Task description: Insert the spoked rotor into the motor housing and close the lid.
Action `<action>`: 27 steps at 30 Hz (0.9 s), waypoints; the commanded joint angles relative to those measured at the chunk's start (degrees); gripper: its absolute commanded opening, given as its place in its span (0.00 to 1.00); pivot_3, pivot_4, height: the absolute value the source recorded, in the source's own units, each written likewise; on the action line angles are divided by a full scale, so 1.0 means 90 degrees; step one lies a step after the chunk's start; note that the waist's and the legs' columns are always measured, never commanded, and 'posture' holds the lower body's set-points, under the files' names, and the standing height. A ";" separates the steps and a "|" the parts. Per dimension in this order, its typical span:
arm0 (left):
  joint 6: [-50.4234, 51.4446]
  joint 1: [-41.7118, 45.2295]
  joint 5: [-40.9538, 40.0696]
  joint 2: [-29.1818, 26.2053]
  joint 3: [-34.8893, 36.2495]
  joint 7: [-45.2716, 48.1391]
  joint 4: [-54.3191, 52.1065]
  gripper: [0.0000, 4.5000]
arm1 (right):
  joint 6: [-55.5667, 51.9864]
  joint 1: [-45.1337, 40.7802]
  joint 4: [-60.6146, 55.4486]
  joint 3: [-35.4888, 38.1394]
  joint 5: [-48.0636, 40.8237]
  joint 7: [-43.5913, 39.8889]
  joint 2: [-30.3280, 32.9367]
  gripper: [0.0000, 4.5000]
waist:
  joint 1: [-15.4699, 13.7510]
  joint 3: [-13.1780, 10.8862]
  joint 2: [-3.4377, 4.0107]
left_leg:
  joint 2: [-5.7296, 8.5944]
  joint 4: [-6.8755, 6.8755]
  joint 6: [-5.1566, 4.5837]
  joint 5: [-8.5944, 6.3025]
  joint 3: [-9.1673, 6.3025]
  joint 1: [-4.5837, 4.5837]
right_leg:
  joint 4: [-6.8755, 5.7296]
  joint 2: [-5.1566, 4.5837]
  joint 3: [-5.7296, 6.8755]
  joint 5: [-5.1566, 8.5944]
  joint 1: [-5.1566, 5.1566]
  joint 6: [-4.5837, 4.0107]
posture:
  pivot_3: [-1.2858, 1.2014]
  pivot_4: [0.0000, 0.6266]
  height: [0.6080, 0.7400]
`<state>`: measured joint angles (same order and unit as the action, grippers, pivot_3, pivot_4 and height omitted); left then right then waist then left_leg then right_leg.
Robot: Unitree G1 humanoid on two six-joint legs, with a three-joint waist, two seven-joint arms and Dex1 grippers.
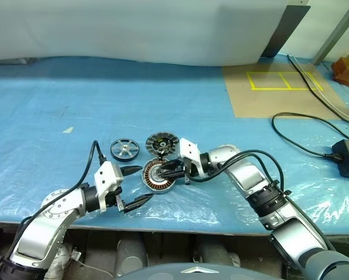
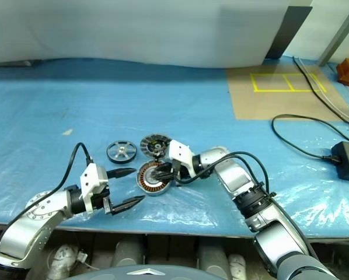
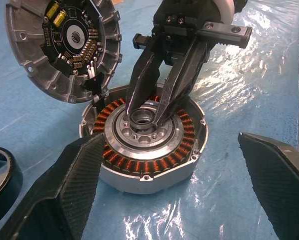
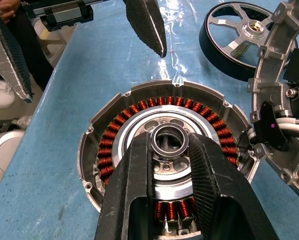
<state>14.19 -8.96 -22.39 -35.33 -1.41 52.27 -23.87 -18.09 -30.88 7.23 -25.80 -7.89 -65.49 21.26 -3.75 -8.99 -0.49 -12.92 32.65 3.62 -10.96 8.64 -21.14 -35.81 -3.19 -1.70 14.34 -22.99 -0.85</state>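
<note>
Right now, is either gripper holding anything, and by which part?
The right gripper pinches the motor housing by its raised centre hub ring. The left gripper is open, holding nothing.

Motor housing (image 4: 162,165): bright machined metal rim, glossy copper windings. Lid (image 3: 59,47): matt cast grey metal, ribbed; spoked rotor (image 4: 239,35): glossy dark rim, polished silver spokes. My claw fingers (image 3: 74,185): matt black, woven-textured; surface (image 1: 163,99): crinkled glossy blue plastic sheet.

Housing (image 2: 154,178) sitting on blue sheet (image 2: 58,105). Right gripper (image 2: 163,170) reaching over its centre. Lid (image 2: 154,144) lying just behind housing, rotor (image 2: 121,151) beside lid. Left gripper (image 2: 129,188) gaping near housing.
</note>
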 commanded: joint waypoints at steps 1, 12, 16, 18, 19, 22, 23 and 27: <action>-0.0084 0.0014 -0.0022 -0.0023 0.0028 0.0004 -0.0106 1.00 | 0.0054 -0.0036 -0.0034 -0.0048 0.0038 -0.0083 -0.0032 0.14 | 0.0000 0.0000 0.0000 | 0.0000 0.0000 0.0000 0.0000 0.0000 0.0000 | 0.0000 0.0000 0.0000 0.0000 0.0000 0.0000 | 0.52 0.24 1.00; -0.0108 0.0058 0.0008 -0.0007 0.0012 -0.0028 -0.0006 1.00 | 0.0192 0.0029 -0.0008 -0.0084 0.0134 -0.0110 -0.0084 0.37 | 0.0003 0.0000 0.0000 | 0.0000 0.0001 0.0000 0.0000 0.0000 0.0001 | 0.0000 0.0000 -0.0001 0.0002 0.0000 -0.0003 | 0.52 0.24 1.00; -0.0102 0.0083 -0.0004 0.0001 0.0016 -0.0023 0.0007 1.00 | 0.0216 -0.0009 -0.0026 -0.0035 0.0192 -0.0061 -0.0052 0.50 | 0.0001 0.0000 0.0000 | 0.0000 0.0002 0.0000 0.0000 0.0000 0.0001 | -0.0001 0.0000 0.0000 0.0002 0.0001 -0.0003 | 0.52 0.24 1.00; -0.0100 0.0072 -0.0018 -0.0006 0.0039 -0.0018 0.0013 1.00 | 0.0178 -0.0041 -0.0129 0.0104 0.0082 -0.0083 -0.0009 0.50 | 0.0000 0.0000 0.0000 | 0.0000 0.0003 0.0000 0.0000 0.0000 0.0001 | -0.0001 -0.0001 0.0000 0.0002 0.0001 -0.0004 | 0.52 0.24 1.00; -0.0104 0.0068 -0.0019 -0.0009 0.0043 -0.0013 0.0021 1.00 | 0.0141 -0.0061 -0.0182 0.0185 0.0018 -0.0094 0.0016 0.50 | -0.0002 0.0000 0.0000 | 0.0000 0.0002 0.0000 0.0000 0.0000 0.0000 | -0.0001 0.0000 0.0000 0.0002 0.0001 -0.0004 | 0.52 0.24 1.00; -0.0116 0.0071 -0.0011 -0.0007 0.0038 -0.0009 0.0049 1.00 | -0.0143 -0.0110 -0.0395 0.0451 -0.0256 -0.0206 0.0155 0.50 | -0.0007 0.0000 0.0000 | 0.0000 0.0003 0.0000 0.0000 0.0000 -0.0001 | 0.0000 -0.0001 0.0000 0.0001 0.0001 -0.0003 | 0.52 0.24 1.00; -0.0120 0.0076 -0.0012 -0.0004 0.0036 -0.0009 0.0057 1.00 | -0.0233 -0.0111 -0.0499 0.0522 -0.0343 -0.0266 0.0234 0.50 | -0.0012 0.0000 0.0000 | 0.0000 0.0004 0.0000 0.0000 0.0000 -0.0001 | 0.0000 0.0000 0.0000 0.0000 0.0001 -0.0001 | 0.52 0.24 1.00; -0.0129 0.0122 -0.0011 0.0011 0.0008 0.0010 0.0115 1.00 | -0.0595 -0.0072 -0.0881 0.0752 -0.0664 -0.0377 0.0438 0.50 | -0.0012 0.0000 0.0000 | -0.0001 0.0002 0.0000 0.0000 0.0000 0.0000 | 0.0001 0.0000 0.0000 0.0000 0.0002 0.0000 | 0.52 0.24 1.00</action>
<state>14.08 -8.32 -22.19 -35.32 -1.67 52.20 -22.53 -22.14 -30.87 2.75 -20.53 -11.19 -68.27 25.25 -3.85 -8.99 -0.49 -12.94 32.67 3.62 -10.96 8.63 -21.14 -35.81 -3.18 -1.70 14.34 -22.98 -0.85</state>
